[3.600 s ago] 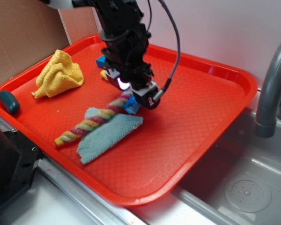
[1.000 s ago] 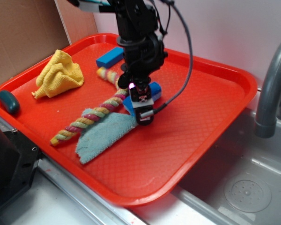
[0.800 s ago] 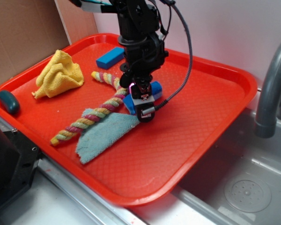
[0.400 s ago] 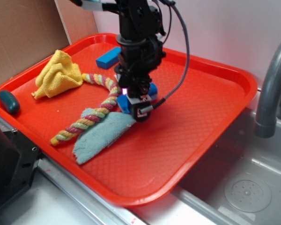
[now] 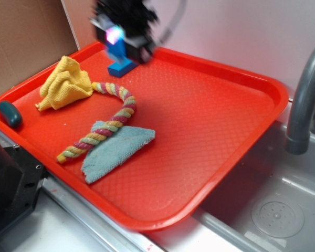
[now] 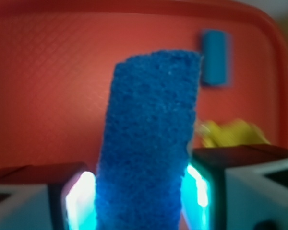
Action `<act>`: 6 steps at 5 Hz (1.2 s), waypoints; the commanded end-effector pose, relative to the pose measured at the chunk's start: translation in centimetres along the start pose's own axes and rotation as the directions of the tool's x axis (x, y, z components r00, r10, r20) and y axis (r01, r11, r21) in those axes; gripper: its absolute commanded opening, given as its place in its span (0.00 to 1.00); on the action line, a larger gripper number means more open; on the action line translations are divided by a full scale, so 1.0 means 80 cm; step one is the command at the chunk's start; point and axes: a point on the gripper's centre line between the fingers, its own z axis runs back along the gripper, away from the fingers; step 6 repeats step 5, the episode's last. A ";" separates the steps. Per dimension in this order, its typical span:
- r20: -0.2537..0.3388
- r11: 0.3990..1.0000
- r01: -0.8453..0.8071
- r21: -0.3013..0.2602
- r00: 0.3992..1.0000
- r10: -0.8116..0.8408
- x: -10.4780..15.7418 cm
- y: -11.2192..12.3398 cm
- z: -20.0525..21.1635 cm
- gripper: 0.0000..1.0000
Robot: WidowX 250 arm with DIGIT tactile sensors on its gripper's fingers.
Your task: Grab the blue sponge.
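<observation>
1. Wrist view: the blue sponge (image 6: 149, 143) stands upright between the two lit fingers (image 6: 77, 201) of the tool (image 6: 137, 201), which is closed on its lower part. The sponge's rough porous face fills the middle of the frame.
2. Exterior view: the tool (image 5: 121, 44), blurred, is raised over the far left of the red tray (image 5: 241, 105). The sponge cannot be made out clearly there.
3. A smaller smooth blue block (image 5: 121, 67) lies on the tray just beneath the tool; it is not the target.
4. The braided rope (image 5: 102, 126), teal cloth (image 5: 115, 149) and yellow cloth (image 5: 65, 84) lie apart from the tool.
5. Judgement: the grab looks done, with the sponge held clear of the tray; little remains beyond keeping the grip.
</observation>
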 end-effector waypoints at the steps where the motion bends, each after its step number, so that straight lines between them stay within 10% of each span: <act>1: 0.060 0.979 -0.201 -0.032 0.977 0.203 -0.057 0.062 0.103 0.00; 3: 0.173 0.990 0.114 -0.079 0.980 -0.099 -0.035 0.031 0.108 0.00; 6: 0.080 0.993 0.106 -0.055 0.992 -0.101 -0.030 0.018 0.081 0.00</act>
